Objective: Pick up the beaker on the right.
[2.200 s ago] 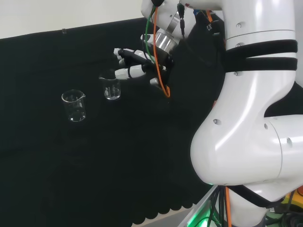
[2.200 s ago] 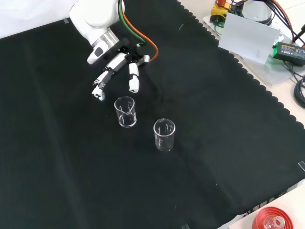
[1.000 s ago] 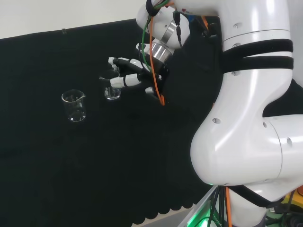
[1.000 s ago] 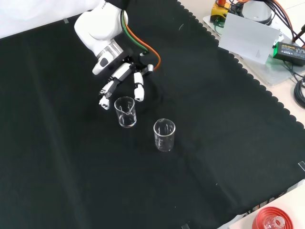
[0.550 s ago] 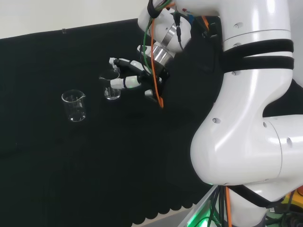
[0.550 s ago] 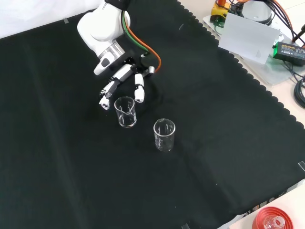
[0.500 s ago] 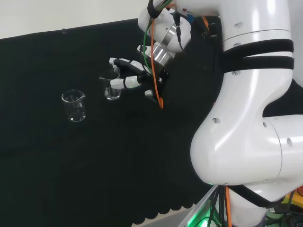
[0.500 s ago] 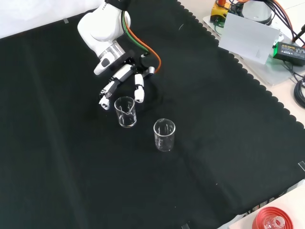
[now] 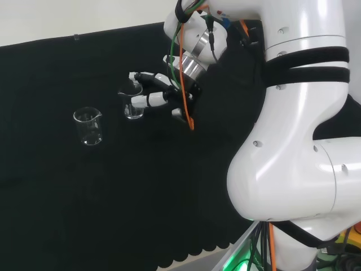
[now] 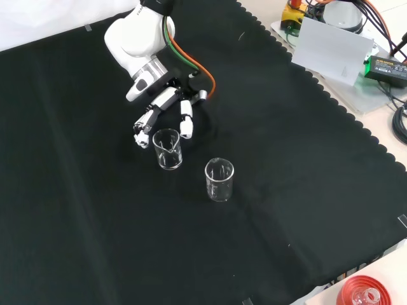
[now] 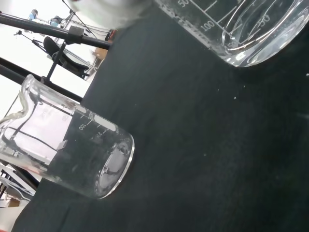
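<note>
The black and white hand [image 10: 166, 108] reaches its spread, uncurled fingers [image 10: 186, 126] round the small clear glass beaker [image 10: 168, 149], the right one in the head view [image 9: 133, 104], seemingly to flank it before closing. A second clear glass beaker [image 10: 219, 180] stands apart on the black-clothed worktop [image 10: 286, 171]. Whether any finger touches glass is unclear.

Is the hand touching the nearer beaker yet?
Cannot tell. In the front view the hand has straight fingers ending right at the rim of the beaker, and no view shows a clear gap or contact.
</note>
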You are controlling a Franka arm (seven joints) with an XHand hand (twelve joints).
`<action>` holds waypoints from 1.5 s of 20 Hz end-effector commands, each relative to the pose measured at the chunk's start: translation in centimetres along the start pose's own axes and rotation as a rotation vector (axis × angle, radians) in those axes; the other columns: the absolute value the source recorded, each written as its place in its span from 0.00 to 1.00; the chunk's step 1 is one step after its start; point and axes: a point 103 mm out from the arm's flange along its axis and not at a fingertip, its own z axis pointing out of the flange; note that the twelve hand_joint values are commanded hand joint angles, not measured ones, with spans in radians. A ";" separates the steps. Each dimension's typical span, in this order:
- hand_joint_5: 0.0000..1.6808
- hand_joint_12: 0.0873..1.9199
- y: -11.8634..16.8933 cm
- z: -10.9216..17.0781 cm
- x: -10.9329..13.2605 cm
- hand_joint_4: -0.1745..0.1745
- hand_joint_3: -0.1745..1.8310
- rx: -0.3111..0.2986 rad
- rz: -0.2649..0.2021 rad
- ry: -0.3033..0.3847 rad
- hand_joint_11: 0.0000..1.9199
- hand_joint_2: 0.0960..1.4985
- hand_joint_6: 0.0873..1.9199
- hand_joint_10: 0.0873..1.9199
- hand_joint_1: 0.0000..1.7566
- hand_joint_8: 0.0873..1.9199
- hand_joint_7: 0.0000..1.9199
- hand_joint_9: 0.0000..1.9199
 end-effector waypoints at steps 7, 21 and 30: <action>0.21 0.56 0.4 0.9 -0.2 0.24 0.00 0.001 0.001 0.006 0.00 0.55 0.00 0.32 0.54 0.32 0.15 0.17; 0.21 0.56 1.8 2.8 0.1 0.24 0.00 0.009 0.009 0.007 0.00 0.56 0.00 0.32 0.54 0.32 0.15 0.18; 0.22 0.56 1.9 2.8 0.0 0.24 0.00 -0.013 -0.004 0.034 0.00 0.56 0.00 0.32 0.54 0.32 0.15 0.18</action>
